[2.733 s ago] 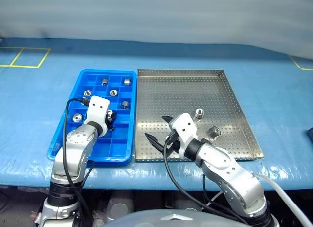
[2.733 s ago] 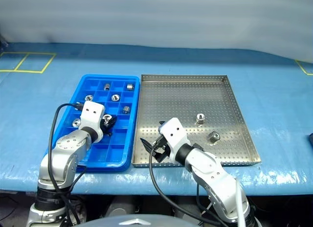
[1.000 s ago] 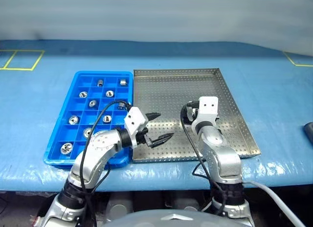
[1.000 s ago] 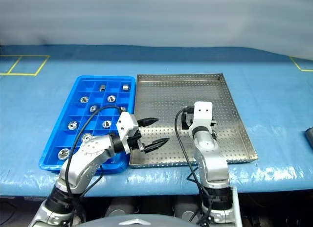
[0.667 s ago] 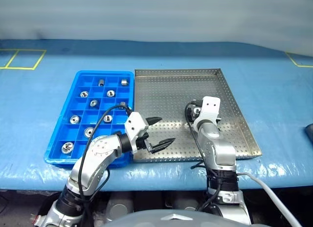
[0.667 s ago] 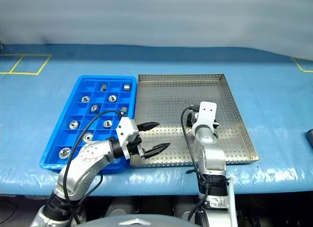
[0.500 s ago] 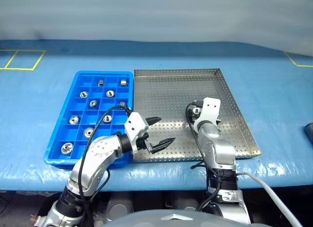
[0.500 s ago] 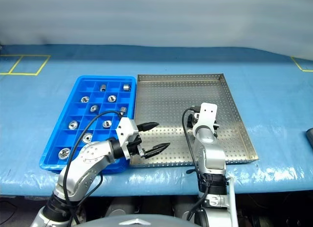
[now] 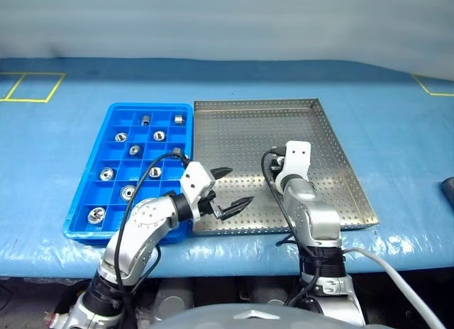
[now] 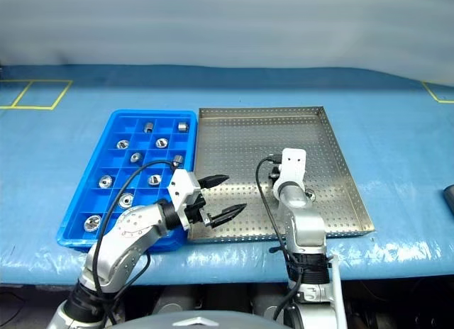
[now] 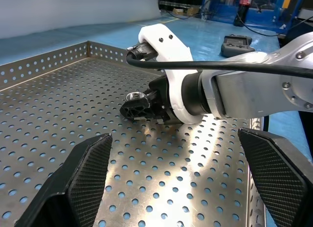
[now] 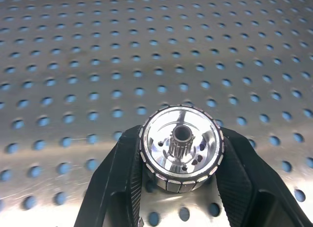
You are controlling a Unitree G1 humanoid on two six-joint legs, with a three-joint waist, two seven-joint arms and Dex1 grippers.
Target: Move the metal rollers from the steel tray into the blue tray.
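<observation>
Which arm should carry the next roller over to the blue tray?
Right: its end effector is already shut on a metal roller over the steel tray; the left end effector is open, holding nothing.

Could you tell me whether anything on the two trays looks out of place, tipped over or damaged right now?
Nothing stands out. The metal rollers in the blue tray sit one to a compartment, the steel tray lies flat and undamaged, and the right gripper holds one roller squarely between its fingers.
</observation>
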